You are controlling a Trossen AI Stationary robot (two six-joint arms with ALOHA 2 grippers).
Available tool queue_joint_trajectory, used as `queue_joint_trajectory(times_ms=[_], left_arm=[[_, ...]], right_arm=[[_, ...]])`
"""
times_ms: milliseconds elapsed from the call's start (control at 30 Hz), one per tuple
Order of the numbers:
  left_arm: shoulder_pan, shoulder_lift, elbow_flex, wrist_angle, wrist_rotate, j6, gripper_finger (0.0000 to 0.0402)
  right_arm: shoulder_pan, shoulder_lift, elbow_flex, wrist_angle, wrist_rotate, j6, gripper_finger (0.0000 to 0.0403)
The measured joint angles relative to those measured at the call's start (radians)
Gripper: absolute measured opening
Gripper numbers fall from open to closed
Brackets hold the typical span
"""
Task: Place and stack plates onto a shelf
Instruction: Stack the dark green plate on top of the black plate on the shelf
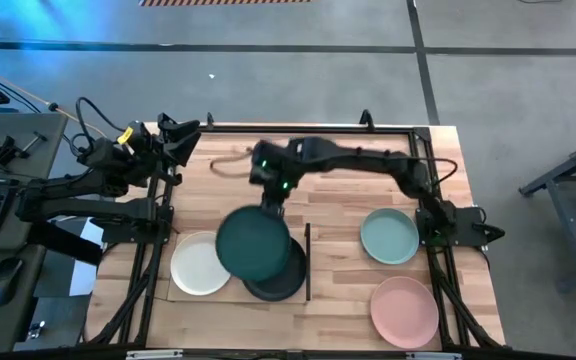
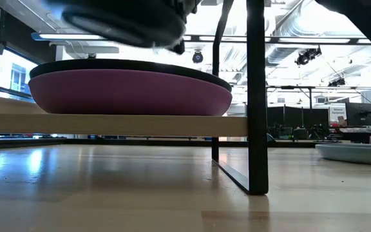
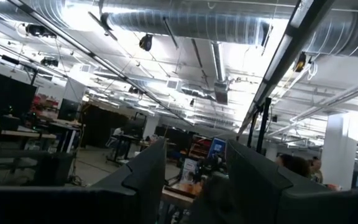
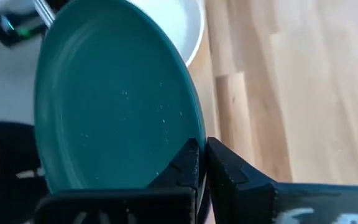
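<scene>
My right gripper (image 1: 271, 208) is shut on the dark teal plate (image 1: 253, 243) and holds it over the shelf (image 1: 236, 297), above the black plate (image 1: 286, 280). In the low view the black plate (image 2: 127, 65) lies on the purple plate (image 2: 131, 93), which rests on the raised shelf board (image 2: 108, 124), and the teal plate (image 2: 124, 22) hovers just over them. The white plate (image 1: 198, 264) lies on the shelf's left half. The pale mint plate (image 1: 389, 236) and pink plate (image 1: 404, 308) sit on the tabletop to the right. My left gripper (image 1: 183, 130) waits open at the far left corner. My right gripper (image 4: 202, 146) pinches the dark teal plate's rim (image 4: 190, 134) at its far edge between the two fingers (image 4: 229, 168). The fingers come from the table's far side, slanting down. The plate is lifted clear and reaches out from the fingers toward the near edge, roughly level, over the black plate.
A thin dark strip (image 1: 308, 262) marks the shelf's right edge, and its black leg (image 2: 256, 96) stands on the tabletop. A cable (image 1: 233, 165) loops out from my right gripper above the table. Bare wood shows between the shelf and the mint plate.
</scene>
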Motion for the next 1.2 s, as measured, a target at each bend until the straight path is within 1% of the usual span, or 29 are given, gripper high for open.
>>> queue_joint_trajectory(times_ms=[200,400,700,1000,1100,1200], left_arm=[[0.000,0.000,0.000,0.000,0.000,0.000,0.0156],[0.000,0.000,0.000,-0.009,0.000,0.000,0.0156],[0.000,0.000,0.000,-0.018,0.001,0.000,0.0156],[0.000,0.000,0.000,-0.019,0.001,0.000,0.0156],[0.000,0.000,0.000,-0.018,0.001,0.000,0.0156],[0.000,0.000,0.000,-0.018,0.001,0.000,0.0156]], right_arm=[[0.067,0.064,0.000,-0.040,0.066,-0.040,0.0000],[0.088,0.080,-0.001,-0.117,0.137,-0.082,0.0000],[0.096,0.115,-0.002,-0.174,0.115,-0.141,0.0000],[0.096,0.121,-0.002,-0.121,0.101,-0.141,0.0001],[0.095,0.121,-0.002,-0.126,0.052,-0.140,0.0017],[0.096,0.121,-0.002,-0.125,0.029,-0.152,0.0055]])
